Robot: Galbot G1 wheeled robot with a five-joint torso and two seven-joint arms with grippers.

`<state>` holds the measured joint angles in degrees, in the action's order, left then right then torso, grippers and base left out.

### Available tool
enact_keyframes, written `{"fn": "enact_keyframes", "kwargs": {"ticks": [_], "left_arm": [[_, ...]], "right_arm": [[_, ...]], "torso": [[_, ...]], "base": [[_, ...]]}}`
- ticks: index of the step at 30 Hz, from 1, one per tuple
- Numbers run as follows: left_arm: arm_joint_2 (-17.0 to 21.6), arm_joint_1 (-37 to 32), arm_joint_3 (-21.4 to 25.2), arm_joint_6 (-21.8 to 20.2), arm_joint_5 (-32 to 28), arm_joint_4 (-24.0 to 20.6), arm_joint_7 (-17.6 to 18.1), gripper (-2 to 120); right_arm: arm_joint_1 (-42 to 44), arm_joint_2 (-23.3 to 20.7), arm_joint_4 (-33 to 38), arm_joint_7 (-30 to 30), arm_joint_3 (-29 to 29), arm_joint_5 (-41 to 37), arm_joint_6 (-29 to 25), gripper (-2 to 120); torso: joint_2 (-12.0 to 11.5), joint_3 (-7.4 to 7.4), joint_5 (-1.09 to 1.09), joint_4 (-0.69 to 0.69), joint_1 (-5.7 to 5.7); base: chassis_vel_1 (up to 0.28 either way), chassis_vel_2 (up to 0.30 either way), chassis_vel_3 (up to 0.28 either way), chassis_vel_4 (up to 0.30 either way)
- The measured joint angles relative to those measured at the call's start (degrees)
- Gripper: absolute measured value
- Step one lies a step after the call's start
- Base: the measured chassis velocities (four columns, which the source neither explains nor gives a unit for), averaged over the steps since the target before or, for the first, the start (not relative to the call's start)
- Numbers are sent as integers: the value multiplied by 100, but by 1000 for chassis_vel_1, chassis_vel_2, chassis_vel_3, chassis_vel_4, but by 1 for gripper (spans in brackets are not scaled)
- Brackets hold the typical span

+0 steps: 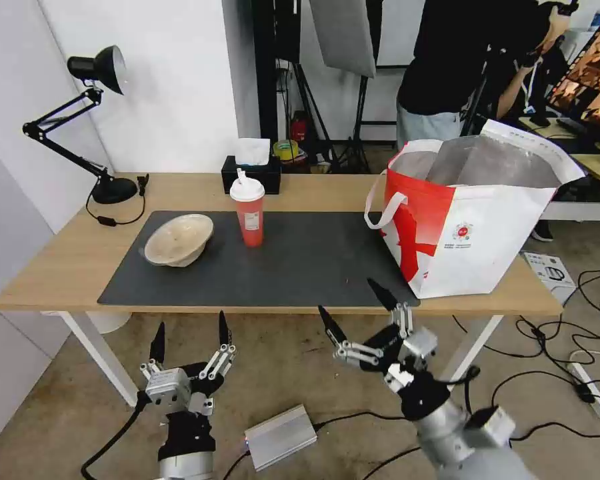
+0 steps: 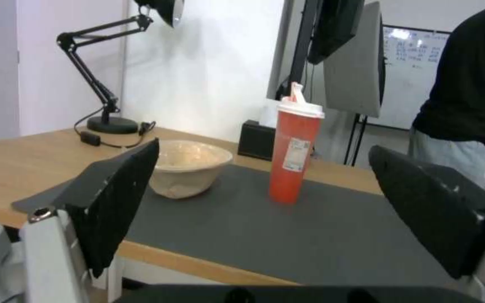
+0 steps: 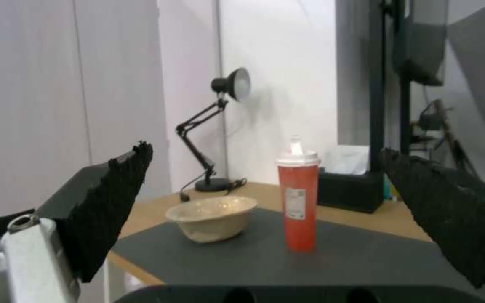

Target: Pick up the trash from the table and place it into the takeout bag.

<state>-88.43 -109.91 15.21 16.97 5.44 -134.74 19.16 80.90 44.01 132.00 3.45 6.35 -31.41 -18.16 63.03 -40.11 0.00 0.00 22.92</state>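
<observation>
The left gripper [image 1: 190, 337] hovers in front of the table [image 1: 60, 260] edge, fingers spread wide, holding nothing. The right gripper [image 1: 357, 303] is beside it, also wide open and empty, turned toward the cup. Past the left gripper, on the mat [image 1: 300, 267], the bowl [image 1: 179, 239] sits upright, mouth up. Just beyond it the cup [image 1: 248, 212] stands straight up, straw on top. The bag stands open past the right gripper, on the table's right end.
</observation>
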Motion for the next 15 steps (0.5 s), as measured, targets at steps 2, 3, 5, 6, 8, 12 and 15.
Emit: {"fn": "enact_keyframes", "kwargs": {"ticks": [2,3,5,6,8,12,15], "left_arm": [[0,2,1,0,-3,0,-1,100],[0,4,1,0,-7,0,-3,100],[-2,5,0,0,-8,2,-7,100],[-2,5,0,0,-8,2,-7,100],[-8,5,-5,0,-8,2,-12,100],[-17,5,-6,-1,-6,3,-21,100],[-34,1,3,-2,4,19,-27,100]], "right_arm": [[-70,-56,6,-39,-2,-123,83,100],[-146,-104,9,-77,-10,-247,174,100],[-309,-171,10,-107,-54,-464,327,100],[-309,-171,10,-107,-54,-464,327,100],[-502,-200,-12,-106,-119,-622,422,100],[-907,-210,-136,-88,-315,-907,556,100],[-1411,-178,-322,-36,-604,-1174,675,100]], "torso": [[0,0,-1,0,0],[0,0,-1,0,0],[0,0,0,-1,0],[0,0,0,-1,0],[0,0,0,0,0],[0,0,0,-1,0],[0,0,0,0,0]], "base": [[0,0,0,0],[0,0,0,0],[0,0,0,0],[0,0,0,0],[0,0,0,0],[0,0,0,0],[0,0,0,0]]}}
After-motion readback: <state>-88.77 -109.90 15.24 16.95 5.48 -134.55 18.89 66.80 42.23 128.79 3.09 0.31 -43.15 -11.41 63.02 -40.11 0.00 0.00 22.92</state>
